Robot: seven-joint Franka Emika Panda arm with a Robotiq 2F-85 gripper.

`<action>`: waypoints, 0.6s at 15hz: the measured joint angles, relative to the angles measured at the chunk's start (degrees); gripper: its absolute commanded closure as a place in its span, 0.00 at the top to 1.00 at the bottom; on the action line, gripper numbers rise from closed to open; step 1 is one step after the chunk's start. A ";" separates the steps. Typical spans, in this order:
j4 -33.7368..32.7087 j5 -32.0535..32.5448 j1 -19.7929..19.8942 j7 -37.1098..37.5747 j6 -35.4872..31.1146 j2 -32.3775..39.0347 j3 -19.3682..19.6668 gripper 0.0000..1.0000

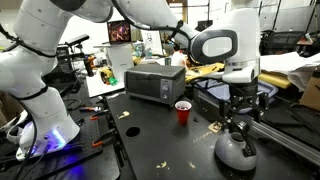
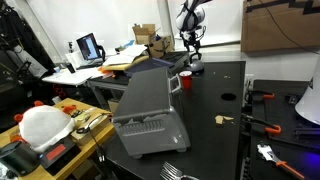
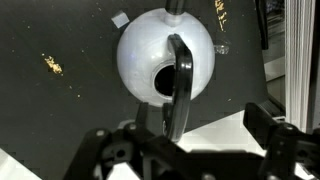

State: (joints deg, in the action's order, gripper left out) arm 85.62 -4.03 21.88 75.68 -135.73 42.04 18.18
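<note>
I hover the gripper [image 3: 182, 128], jaws spread wide, above the kettle [image 3: 140, 50] standing on the black table [image 3: 50, 100], handle [image 3: 180, 75] unclamped

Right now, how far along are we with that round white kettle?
Done: the round white kettle stands upright on the black table. In hand: the pincer hangs open directly above its black handle, gripping nothing. Left, probably: only lifting the pincer clear of that handle.

The arm [image 1: 45, 60] is bulky, glossy white, built of rounded shells with dark seams at the joints. Its base [image 1: 52, 135] glows violet-blue. The hand [image 1: 238, 122] is black and angular.
</note>
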 measured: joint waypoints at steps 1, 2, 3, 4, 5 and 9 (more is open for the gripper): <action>0.00 0.00 -0.03 -0.55 0.05 -0.30 -0.02 1.00; 0.00 0.00 -0.07 -1.33 0.12 -0.65 -0.04 1.00; 0.01 0.00 -0.13 -2.14 0.28 -1.06 -0.07 1.00; 0.08 0.00 -0.21 -2.85 0.50 -1.55 -0.10 1.00; 0.23 0.00 -0.33 -3.75 0.90 -2.13 -0.12 1.00; 1.30 0.00 -1.00 -7.87 2.90 -4.84 -0.18 1.00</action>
State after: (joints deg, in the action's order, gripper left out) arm 86.91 -4.03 20.89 67.82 -132.83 37.20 18.00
